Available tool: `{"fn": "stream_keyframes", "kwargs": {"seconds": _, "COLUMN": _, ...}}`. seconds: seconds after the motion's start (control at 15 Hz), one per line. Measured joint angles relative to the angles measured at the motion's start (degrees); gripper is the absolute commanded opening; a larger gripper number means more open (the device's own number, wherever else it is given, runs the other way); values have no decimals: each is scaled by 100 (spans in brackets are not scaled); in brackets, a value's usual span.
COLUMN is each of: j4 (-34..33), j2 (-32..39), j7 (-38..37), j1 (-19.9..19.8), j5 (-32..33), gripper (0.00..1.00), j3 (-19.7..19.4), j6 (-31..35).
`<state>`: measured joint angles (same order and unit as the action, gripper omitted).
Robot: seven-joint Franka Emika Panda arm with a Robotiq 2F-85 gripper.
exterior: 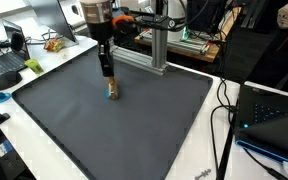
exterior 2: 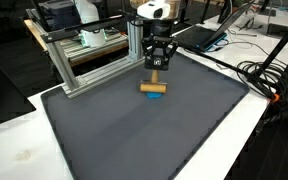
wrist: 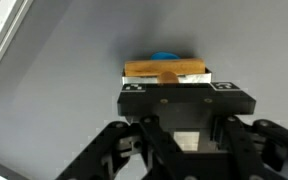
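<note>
The black Robotiq gripper is clamping its closed jaws on the tan wooden hand roller. The roller is sitting on a small blue round piece, which is resting on the dark grey mat beside the aluminium frame.

In the wrist view, the tool hides most of the blue piece.

surface: dark grey mat on a white table
on mat: wooden hand roller over a blue piece, toward 12 o'clock
</note>
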<state>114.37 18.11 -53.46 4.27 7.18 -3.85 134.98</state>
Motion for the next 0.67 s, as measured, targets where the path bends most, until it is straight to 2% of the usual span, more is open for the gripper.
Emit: {"fn": "stream_keyframes", "kwargs": {"seconds": 0.67, "j4": -156, "j2": 112, "j7": 3, "j1": -25, "j5": -67, "gripper": 22, "j3": -12, "j6": -54}}
